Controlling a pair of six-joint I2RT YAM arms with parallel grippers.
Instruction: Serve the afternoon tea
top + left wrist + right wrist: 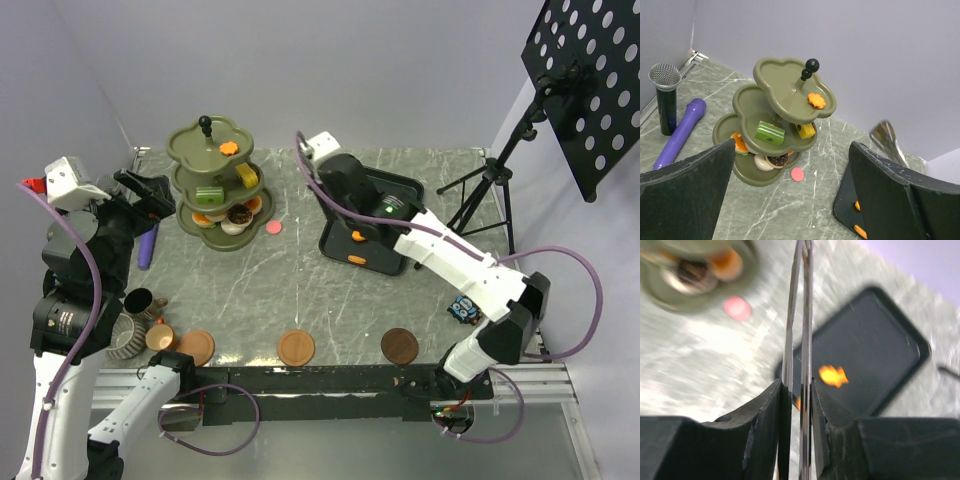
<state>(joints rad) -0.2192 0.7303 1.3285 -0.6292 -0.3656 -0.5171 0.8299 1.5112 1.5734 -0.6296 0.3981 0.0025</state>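
The olive-green three-tier stand [212,180] stands at the back left and also shows in the left wrist view [785,115]. It holds an orange pastry [228,148] on top, a green one [208,193] and others lower down. A pink pastry [273,227] lies on the table beside it. My left gripper [150,195] is open and empty, left of the stand. My right gripper [796,385] is shut on metal tongs [802,315] above the black tray [385,180], which holds two orange pastries [356,237]. A dark cup [139,301], a striped grey cup [127,337] and a copper cup [160,337] sit near left. Three brown saucers [296,347] line the front edge.
A microphone [665,97] and a purple handle [680,132] lie left of the stand, by the wall. A tripod [490,180] with a black perforated board [590,80] stands on the table's right side.
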